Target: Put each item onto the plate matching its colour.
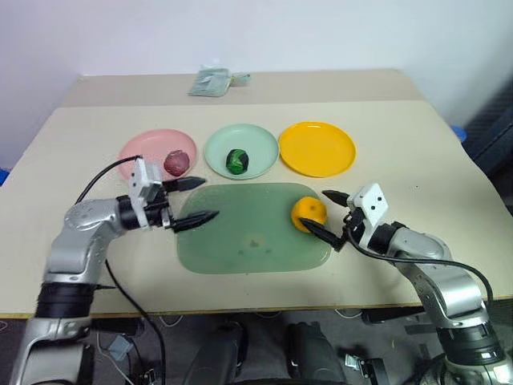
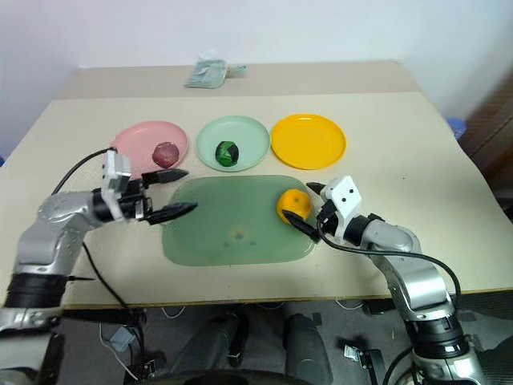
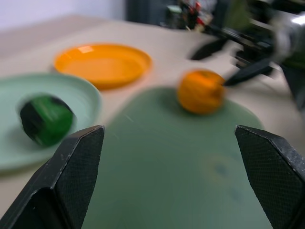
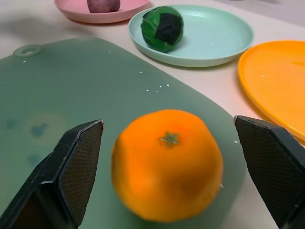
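An orange ball (image 1: 308, 212) rests on the right part of the translucent green mat (image 1: 240, 241). My right gripper (image 1: 316, 209) is open around the ball's right side, one finger behind it and one in front, without squeezing it. A maroon ball (image 1: 176, 163) lies on the pink plate (image 1: 144, 148). On the mint green plate (image 1: 260, 144) sits a green ball with black patches (image 1: 236, 160). The yellow-orange plate (image 1: 317, 148) holds nothing. Over the mat's left edge my left gripper (image 1: 207, 199) stands open and empty, pointing right.
A crumpled greenish packet (image 1: 212, 80) lies at the back of the table. The three plates stand in a row just behind the mat. Bare tabletop (image 1: 417, 152) spreads to the right of the plates and to the left of the pink one.
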### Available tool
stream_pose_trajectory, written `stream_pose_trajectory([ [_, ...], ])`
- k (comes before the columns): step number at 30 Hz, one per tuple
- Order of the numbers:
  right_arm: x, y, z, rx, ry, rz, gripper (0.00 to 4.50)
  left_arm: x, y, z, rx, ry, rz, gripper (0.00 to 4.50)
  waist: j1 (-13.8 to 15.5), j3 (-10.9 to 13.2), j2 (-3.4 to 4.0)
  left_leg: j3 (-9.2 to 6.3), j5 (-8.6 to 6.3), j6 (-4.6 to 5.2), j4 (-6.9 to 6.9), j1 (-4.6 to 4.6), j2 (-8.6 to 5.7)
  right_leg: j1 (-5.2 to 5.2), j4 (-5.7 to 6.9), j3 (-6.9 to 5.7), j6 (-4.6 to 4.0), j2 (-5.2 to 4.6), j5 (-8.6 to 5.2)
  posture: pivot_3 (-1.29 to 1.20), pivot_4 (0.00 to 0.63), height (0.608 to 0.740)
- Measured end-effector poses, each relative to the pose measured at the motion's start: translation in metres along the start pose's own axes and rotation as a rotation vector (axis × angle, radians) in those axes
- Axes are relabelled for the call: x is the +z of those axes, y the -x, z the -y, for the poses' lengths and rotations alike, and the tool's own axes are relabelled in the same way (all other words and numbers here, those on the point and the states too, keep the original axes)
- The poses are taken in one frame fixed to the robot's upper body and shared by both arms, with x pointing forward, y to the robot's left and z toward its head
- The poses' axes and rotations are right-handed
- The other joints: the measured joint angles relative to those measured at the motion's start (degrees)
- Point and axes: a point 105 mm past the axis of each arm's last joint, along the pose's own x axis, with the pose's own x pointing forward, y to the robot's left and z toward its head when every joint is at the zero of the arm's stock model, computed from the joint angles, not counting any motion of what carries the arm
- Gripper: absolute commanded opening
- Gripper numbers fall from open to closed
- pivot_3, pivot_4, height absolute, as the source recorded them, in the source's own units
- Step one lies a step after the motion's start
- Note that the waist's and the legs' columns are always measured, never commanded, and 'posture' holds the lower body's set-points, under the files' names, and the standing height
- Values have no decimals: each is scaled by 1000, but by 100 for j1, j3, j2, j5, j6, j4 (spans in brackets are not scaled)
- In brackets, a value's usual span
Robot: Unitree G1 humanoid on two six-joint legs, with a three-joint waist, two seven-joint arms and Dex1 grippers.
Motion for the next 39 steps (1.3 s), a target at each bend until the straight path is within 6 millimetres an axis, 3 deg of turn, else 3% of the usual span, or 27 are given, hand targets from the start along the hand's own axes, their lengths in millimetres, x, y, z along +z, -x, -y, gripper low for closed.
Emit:
stream_pose_trajectory([
  [11,-17,-16,2,58,-32,-29,4500,2,0,24,3,0,13,4467,-22,1,5,1,0,-1,-6,0,2,2,1,1,0,2,0,0,150,740],
  [15,-17,-21,4,70,-44,-23,3347,4,0,24,27,0,18,4500,-12,1,5,0,0,-2,-3,0,2,2,1,1,0,2,0,0,150,740],
  [19,-7,-30,8,82,-28,12,3282,4,0,22,85,3,21,4500,-23,3,9,1,1,-2,-3,0,2,2,2,1,0,2,1,0,150,740],
  [25,46,-61,43,13,70,130,3282,8,-4,17,195,0,44,4500,-50,6,14,2,3,-7,-9,0,6,-3,2,2,-4,9,4,0,150,740],
  [27,54,-70,54,-19,90,144,3282,7,-2,15,239,3,37,4500,-30,6,14,3,4,-7,-11,1,6,-3,2,2,-4,10,5,0,150,740],
  [31,63,-100,106,-199,83,83,3282,4,-2,5,394,-98,-25,4500,-76,11,18,13,13,-18,-15,1,5,-5,2,10,-18,13,16,0,150,740],
  [33,73,-107,118,-250,95,82,3282,7,-2,4,425,-137,-1,4500,-72,10,17,10,29,-48,-24,2,15,-8,-1,10,-19,23,15,0,150,740],
  [35,71,-112,121,-278,96,63,3282,9,-1,3,448,-158,24,4500,-84,8,14,12,34,-56,-40,2,17,-13,-4,12,-20,23,15,0,150,740],
  [37,49,-114,121,-302,60,-1,3282,7,4,4,482,-159,37,4500,-120,9,15,12,35,-57,-46,2,17,-17,-4,14,-21,23,15,0,150,740],
  [39,31,-113,121,-320,22,-57,4298,1,11,5,521,-147,28,4500,-169,11,18,16,35,-57,-48,2,16,-20,-3,23,-20,24,15,0,150,740],
])
